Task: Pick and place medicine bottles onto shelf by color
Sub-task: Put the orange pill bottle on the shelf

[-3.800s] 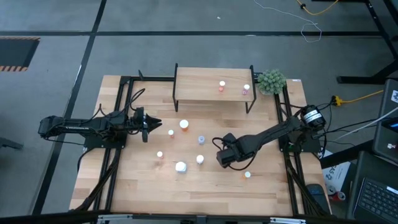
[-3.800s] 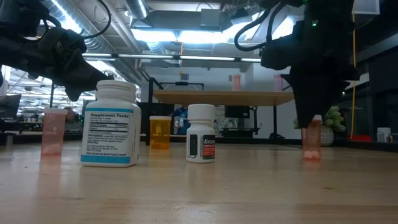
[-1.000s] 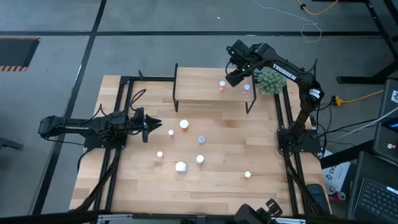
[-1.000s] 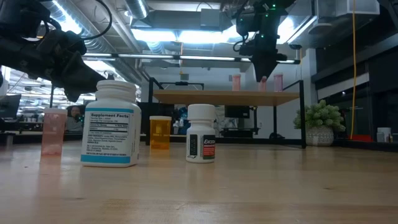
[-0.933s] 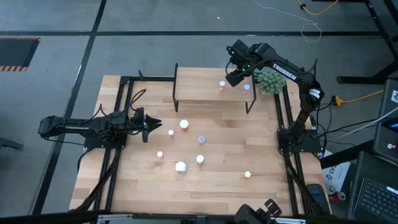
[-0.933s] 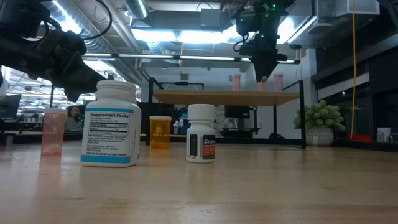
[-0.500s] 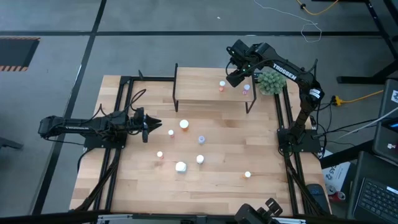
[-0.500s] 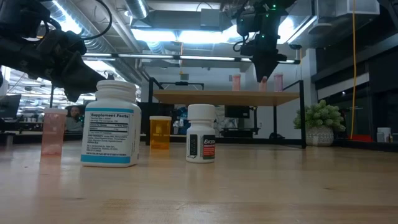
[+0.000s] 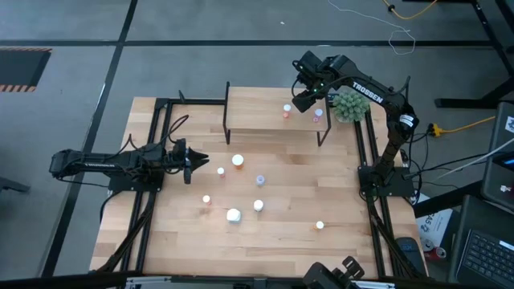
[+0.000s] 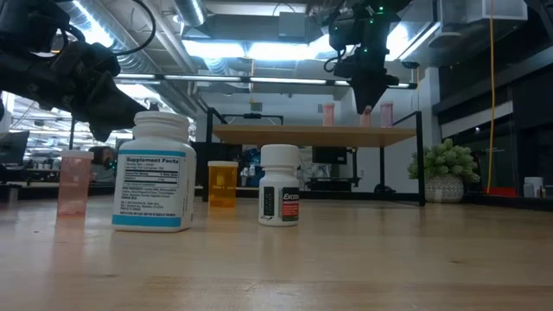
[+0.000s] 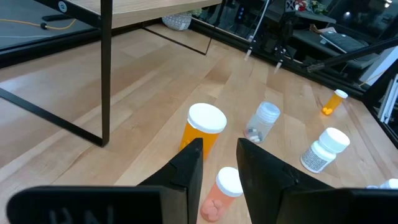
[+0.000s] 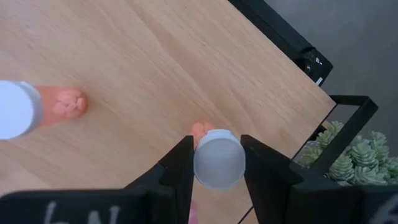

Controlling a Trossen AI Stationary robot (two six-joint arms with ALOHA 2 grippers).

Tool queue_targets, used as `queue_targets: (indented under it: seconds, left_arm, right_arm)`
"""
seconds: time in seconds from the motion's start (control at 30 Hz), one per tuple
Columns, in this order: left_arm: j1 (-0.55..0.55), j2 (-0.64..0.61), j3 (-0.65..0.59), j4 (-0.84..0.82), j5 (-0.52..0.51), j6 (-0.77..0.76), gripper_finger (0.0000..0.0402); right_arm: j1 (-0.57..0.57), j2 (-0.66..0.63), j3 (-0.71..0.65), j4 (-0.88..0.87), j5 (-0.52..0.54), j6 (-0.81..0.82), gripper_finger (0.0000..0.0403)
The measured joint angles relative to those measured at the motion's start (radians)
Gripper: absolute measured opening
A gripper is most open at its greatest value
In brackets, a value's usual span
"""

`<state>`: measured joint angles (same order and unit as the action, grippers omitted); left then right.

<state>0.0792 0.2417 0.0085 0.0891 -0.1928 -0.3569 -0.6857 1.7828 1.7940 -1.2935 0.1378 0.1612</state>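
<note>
The light-wood shelf stands at the table's far side. Two pink bottles with white caps stand on its right half. My right gripper hangs over the shelf between them, shut on a third pink bottle. On the tabletop stand several more bottles, among them an orange one, a bluish one and a large white one. My left gripper waits level at the table's left, fingers slightly apart with nothing between them. My right gripper pinches the pink bottle at its white cap between the two fingers. They come from above, pointing steeply down. The bottle stays upright below them, its pink body toward the shelf board. Whether its base rests on the board I cannot tell.
A green bushy plant stands by the shelf's right end, close to my right arm. The shelf's black legs reach down to the table. The shelf's left half is bare wood.
</note>
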Motion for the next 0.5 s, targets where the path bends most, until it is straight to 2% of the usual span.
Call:
queue_targets:
  seconds: [0.5]
  left_arm:
    - [0.0,0.0,0.0,0.0,0.0,-0.002,0.0093]
  right_arm:
    - [0.0,0.0,0.0,-0.002,0.0,0.017,0.0165]
